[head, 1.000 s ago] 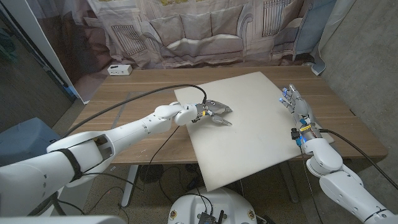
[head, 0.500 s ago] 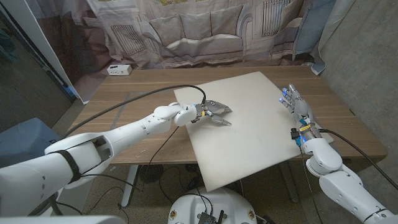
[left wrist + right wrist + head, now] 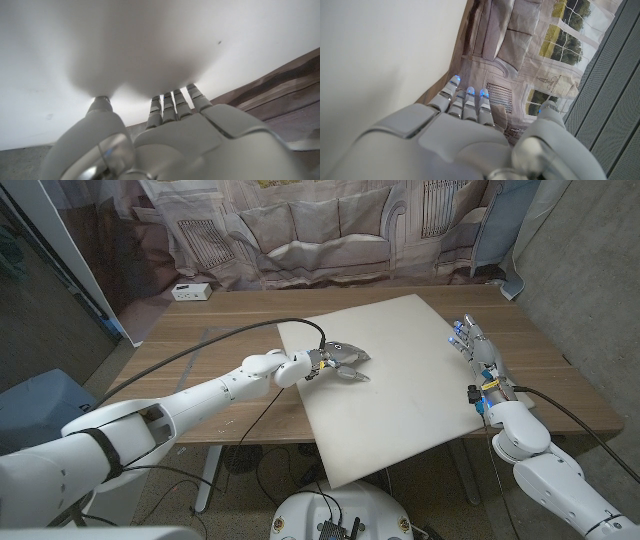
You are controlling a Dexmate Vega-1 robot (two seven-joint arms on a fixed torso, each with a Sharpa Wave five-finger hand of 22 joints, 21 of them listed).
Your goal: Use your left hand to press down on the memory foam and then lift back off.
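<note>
the table point(image 3: 230, 320) is seen from above by the head view, looking down and forward toward a printed backdrop point(image 3: 320, 230), with both arms entering from the bottom corners. the left wrist view is set very close behind the left hand point(image 3: 170, 140), facing onto the white foam sheet point(image 3: 150, 45). the right wrist view is set close behind the right hand point(image 3: 465, 135), facing along the foam's edge toward the backdrop. the foam sheet is shared by all three views.
</note>
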